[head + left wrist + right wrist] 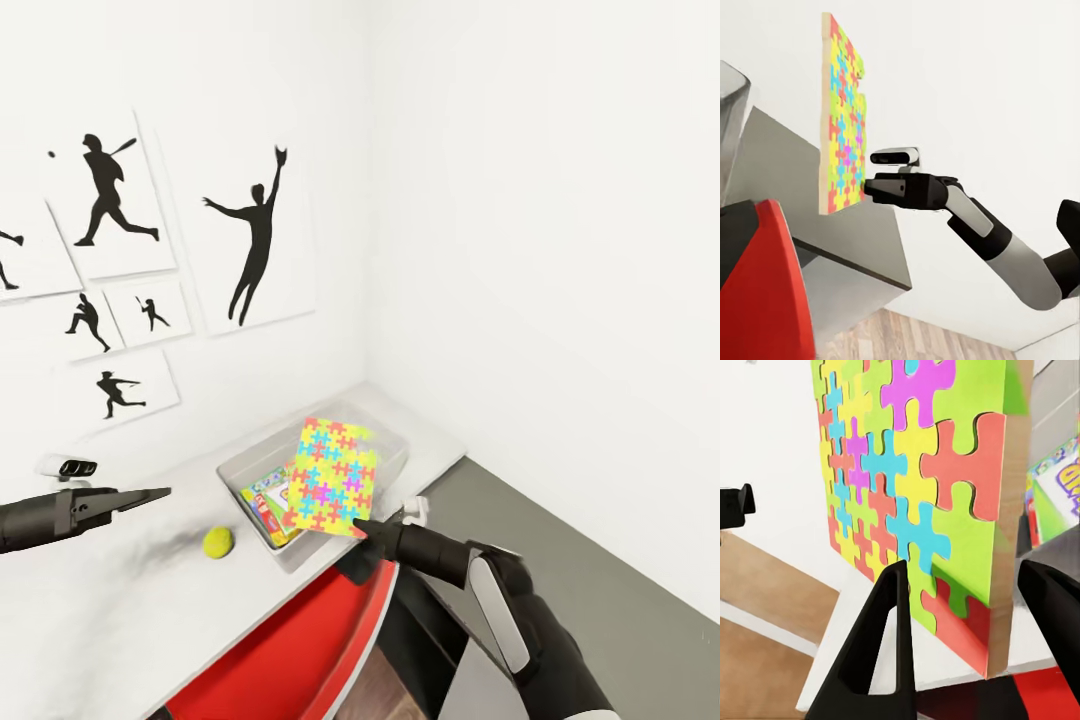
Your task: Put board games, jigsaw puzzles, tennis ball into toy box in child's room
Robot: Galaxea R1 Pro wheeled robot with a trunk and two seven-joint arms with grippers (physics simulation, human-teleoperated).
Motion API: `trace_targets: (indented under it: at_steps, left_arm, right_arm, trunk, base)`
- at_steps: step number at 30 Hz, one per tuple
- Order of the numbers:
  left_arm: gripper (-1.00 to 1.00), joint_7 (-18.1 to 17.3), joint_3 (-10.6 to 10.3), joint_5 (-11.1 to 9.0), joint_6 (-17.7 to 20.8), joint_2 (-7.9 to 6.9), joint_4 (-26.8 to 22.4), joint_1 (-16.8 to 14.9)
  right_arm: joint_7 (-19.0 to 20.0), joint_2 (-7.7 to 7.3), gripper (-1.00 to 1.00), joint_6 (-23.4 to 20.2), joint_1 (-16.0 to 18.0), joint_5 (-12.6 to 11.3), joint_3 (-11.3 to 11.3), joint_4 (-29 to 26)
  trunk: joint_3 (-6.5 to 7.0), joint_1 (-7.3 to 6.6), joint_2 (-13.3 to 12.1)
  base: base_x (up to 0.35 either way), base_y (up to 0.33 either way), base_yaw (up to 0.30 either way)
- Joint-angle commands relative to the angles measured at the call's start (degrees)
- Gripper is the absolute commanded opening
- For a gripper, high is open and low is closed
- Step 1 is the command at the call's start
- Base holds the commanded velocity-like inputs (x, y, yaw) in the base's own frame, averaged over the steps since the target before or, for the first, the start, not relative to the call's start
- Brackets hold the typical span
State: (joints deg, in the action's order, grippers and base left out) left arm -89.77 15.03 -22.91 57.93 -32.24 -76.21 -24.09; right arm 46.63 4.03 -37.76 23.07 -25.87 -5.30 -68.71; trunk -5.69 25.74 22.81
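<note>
We had the jigsaw puzzle (333, 478) pinched in our right gripper (362, 528) over the toy box (392, 449); left gripper (150, 494) looked closed, empty.

Matt jigsaw puzzle (333, 476) with wood-coloured edge; translucent plastic toy box (392, 445).

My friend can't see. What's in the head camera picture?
The right pincer holds a colourful jigsaw puzzle upright over the toy box, which holds a board game. A tennis ball sits on the table beside it, under baseball pictures.
</note>
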Motion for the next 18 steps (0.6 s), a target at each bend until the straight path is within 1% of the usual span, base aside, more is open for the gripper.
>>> trace_targets:
  at_steps: [1, 3, 6, 11, 18]
  left_arm:
    - [1.0, -0.23, -0.01, 0.04, 0.61, 0.0, 0.01, -0.05]
    - [1.0, -0.23, -0.04, 0.0, 0.61, 0.04, 0.01, -0.06]
    - [1.0, -0.23, -0.01, 0.0, 0.55, 0.05, 0.01, -0.03]
    - [1.0, -0.23, 0.0, 0.06, 0.52, 0.07, 0.01, -0.05]
    - [1.0, -0.23, -0.03, 0.06, 0.52, 0.07, 0.01, -0.03]
  right_arm:
    - [-0.12, 0.01, -1.0, -0.37, 0.05, -0.32, 0.03, -0.02]
    - [-0.23, 0.01, -1.0, -0.38, 0.05, -0.32, 0.03, -0.02]
    - [-0.29, 0.01, -1.0, -0.38, 0.05, -0.32, 0.03, -0.02]
    - [-0.25, 0.01, -1.0, -0.36, 0.05, -0.33, 0.03, -0.02]
    - [-0.3, 0.0, -1.0, -0.38, 0.05, -0.36, 0.03, -0.02]
  trunk:
    - [-0.13, 0.05, 0.11]
    - [-0.13, 0.05, 0.11]
    - [-0.14, 0.05, 0.11]
    - [-0.14, 0.05, 0.11]
    - [-0.14, 0.05, 0.11]
  base:
    - [0.152, 0.159, 0.288]
    - [0.132, 0.124, 0.229]
    - [0.05, 0.046, 0.086]
    - [0.082, 0.124, 0.02]
    - [0.066, 0.076, 0.001]
